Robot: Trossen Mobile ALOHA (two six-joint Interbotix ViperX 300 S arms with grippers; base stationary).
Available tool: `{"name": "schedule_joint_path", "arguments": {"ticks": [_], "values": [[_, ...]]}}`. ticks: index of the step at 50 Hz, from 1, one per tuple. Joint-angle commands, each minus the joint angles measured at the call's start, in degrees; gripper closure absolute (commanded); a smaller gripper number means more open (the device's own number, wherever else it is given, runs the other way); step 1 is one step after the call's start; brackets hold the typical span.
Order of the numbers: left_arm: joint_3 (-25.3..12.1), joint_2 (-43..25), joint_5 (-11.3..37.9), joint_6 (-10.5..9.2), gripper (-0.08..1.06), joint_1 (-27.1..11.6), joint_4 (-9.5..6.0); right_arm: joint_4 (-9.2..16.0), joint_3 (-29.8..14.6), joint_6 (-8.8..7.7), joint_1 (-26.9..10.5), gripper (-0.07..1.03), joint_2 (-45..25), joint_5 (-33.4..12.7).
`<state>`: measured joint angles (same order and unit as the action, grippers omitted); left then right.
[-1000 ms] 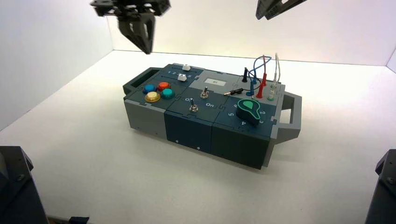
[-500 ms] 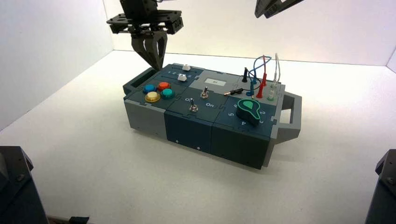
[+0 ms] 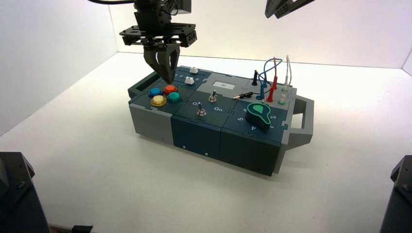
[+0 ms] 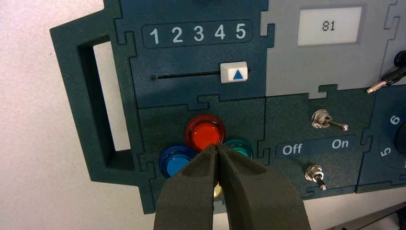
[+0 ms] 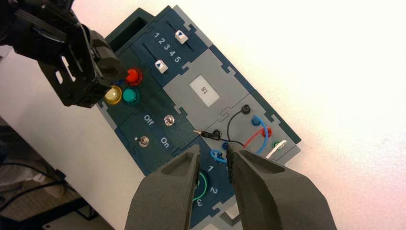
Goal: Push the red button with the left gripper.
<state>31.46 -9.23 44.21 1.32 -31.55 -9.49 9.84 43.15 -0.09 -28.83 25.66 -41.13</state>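
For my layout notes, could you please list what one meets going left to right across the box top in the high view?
Blue button → red button, with the left gripper above it → toggle switches → green knob → right handle.

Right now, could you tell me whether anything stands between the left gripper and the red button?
Nothing visible does. The left gripper, fingers closed to a point, hangs just above the red button, with open air between them; the blue button sits beside it.
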Motion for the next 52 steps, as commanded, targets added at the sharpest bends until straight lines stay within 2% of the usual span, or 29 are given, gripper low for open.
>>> {"name": "schedule_joint_path", "arguments": {"ticks": [1,15,52], "values": [[-1.58,-0.09,-0.18,0.18,1.00,-0.26,-0.09,0.18,-1.85,0.18,0.18,0.64,1.23,0.44],[-2.37,-3.16,-0.18,0.18,1.00,-0.26,-0.09,0.00,-1.76,0.00,0.18,0.64,1.58,0.44],[-1.58,-3.08,-0.26,-0.53,1.00,0.88,-0.18,-0.88,-2.64,-0.35,0.18,0.64,1.58,-0.53]]}}
